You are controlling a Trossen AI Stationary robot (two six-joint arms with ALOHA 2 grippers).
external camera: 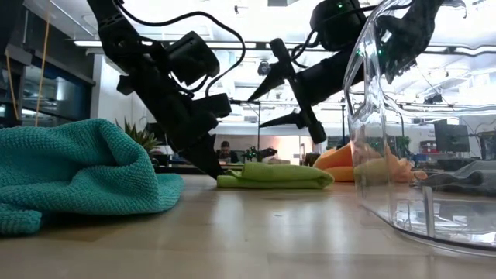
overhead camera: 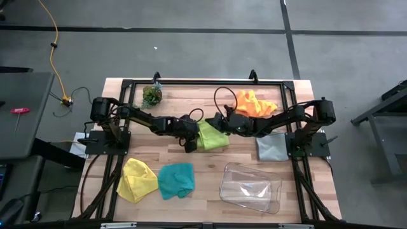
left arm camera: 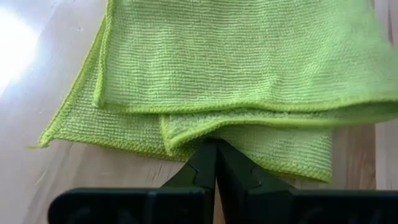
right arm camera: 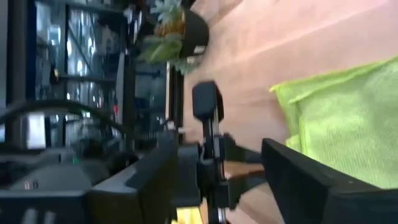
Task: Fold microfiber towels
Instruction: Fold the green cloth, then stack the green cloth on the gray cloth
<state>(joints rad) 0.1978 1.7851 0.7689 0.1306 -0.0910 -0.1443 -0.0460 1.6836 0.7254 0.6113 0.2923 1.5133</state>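
Note:
The lime green towel [overhead camera: 213, 135] lies folded in several layers, flat on the table's middle; it also shows in the low view [external camera: 271, 176]. My left gripper [overhead camera: 191, 145] is shut and slants down to the table at the towel's near left corner. My right gripper [overhead camera: 218, 121] is open and hangs above the towel's far edge, touching nothing; in the low view [external camera: 271, 93] its fingers are spread. The orange towel [overhead camera: 254, 103], grey towel [overhead camera: 272, 147], yellow towel [overhead camera: 137, 179] and teal towel [overhead camera: 176, 180] lie crumpled or flat around it. My left gripper has its shut fingertips [left arm camera: 216, 149] against the towel's layered edge [left arm camera: 205, 127], near one corner. The fingers slant down from the table's left side [external camera: 205, 163]. The upper layers lap over the tips; whether cloth is between the fingers I cannot tell. The towel lies flat on the table.
A clear plastic tray [overhead camera: 250, 187] stands at the near right and fills the low view's right side [external camera: 403, 155]. A small potted green plant [overhead camera: 151, 95] stands at the far left. The black frame rails [overhead camera: 191, 81] run along the table's edges.

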